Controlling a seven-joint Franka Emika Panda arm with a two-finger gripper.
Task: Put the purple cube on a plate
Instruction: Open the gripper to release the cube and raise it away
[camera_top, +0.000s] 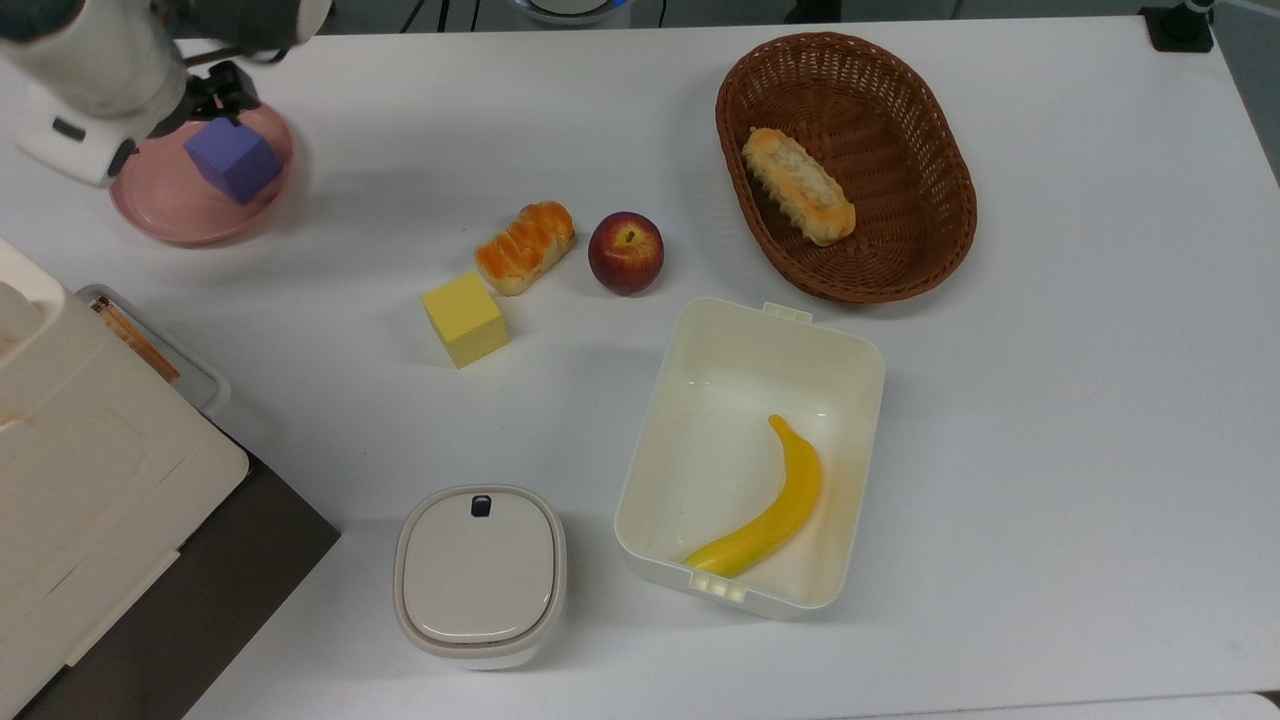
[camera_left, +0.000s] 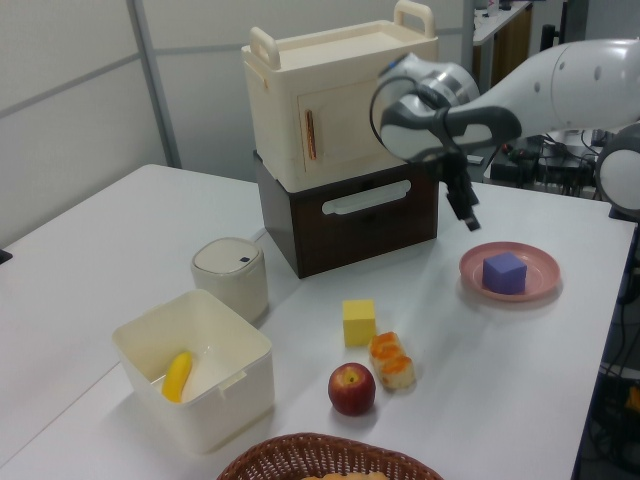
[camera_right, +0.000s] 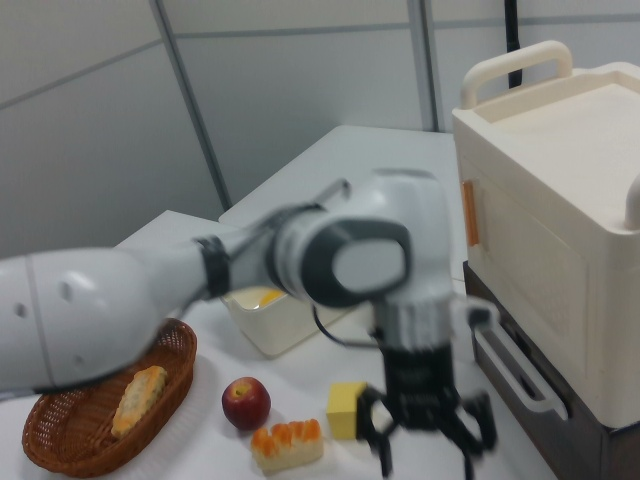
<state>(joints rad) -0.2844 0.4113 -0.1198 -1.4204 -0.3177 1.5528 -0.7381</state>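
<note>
The small matte blue-purple cube (camera_top: 232, 159) sits on the round shallow pink plate (camera_top: 160, 205), free of the arm – in the left view the cube (camera_left: 503, 272) rests flat near the plate's (camera_left: 540, 270) middle, nothing touching it. The black two-finger gripper (camera_left: 465, 212) hangs above the plate and off toward the left view's left, well clear of the cube; in the right view its fingers (camera_right: 478, 425) are spread wide with nothing between them. In the top view the gripper (camera_top: 222, 88) is just above the cube, at the plate's far edge. The rest of the white table (camera_top: 1050, 400) in the top view: a yellow cube (camera_top: 464, 319), a glazed orange bread roll (camera_top: 524, 247) and a red apple (camera_top: 625, 252) near the centre, an oval brown wicker basket (camera_top: 930, 240) holding a bread loaf (camera_top: 797, 185), an open cream plastic box (camera_top: 700, 460) with a yellow banana (camera_top: 762, 516) inside, and a lidded beige canister (camera_top: 479, 575) – all well apart from the plate. A cream handled cabinet (camera_left: 340, 100) on a dark brown base (camera_left: 340, 225) stands behind the arm in the left view.
</note>
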